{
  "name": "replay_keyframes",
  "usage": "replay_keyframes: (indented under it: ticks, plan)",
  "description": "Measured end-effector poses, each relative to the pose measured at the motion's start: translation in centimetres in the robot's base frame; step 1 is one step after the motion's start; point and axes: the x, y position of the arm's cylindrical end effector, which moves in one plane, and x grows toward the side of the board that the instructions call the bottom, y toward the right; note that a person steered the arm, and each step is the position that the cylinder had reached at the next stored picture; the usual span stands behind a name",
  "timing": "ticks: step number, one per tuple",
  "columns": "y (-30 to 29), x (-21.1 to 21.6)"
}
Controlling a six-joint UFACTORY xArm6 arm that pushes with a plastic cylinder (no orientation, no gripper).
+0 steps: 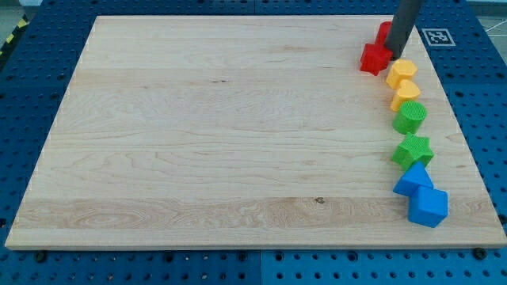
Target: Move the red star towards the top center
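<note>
Red star [375, 58] sits far right on the surface [214, 134] | your tool, a bare rod grasping nothing, has my tip [391, 56] touching its right side | push left steadily, keeping contact centred, clear of the yellow blocks [402, 73].

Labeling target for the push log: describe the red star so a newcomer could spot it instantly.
Start at the wooden board and follow the column of coloured blocks up its right side to the top right corner. The red star sits there, just left of the upper yellow block, with my tip at its right edge. A second red block lies behind the rod, mostly hidden; the star is the nearer one.
</note>
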Motion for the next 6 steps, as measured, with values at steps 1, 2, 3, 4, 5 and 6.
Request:
replay_keyframes:
  ticks: [1, 2, 3, 4, 5, 6]
  plan:
    - [0.6, 0.2]
    - [2.3, 0.2]
    - [1.8, 0.5]
    - [-1.4, 2.3]
    - [-3.6, 2.5]
    - [-5.6, 2.5]
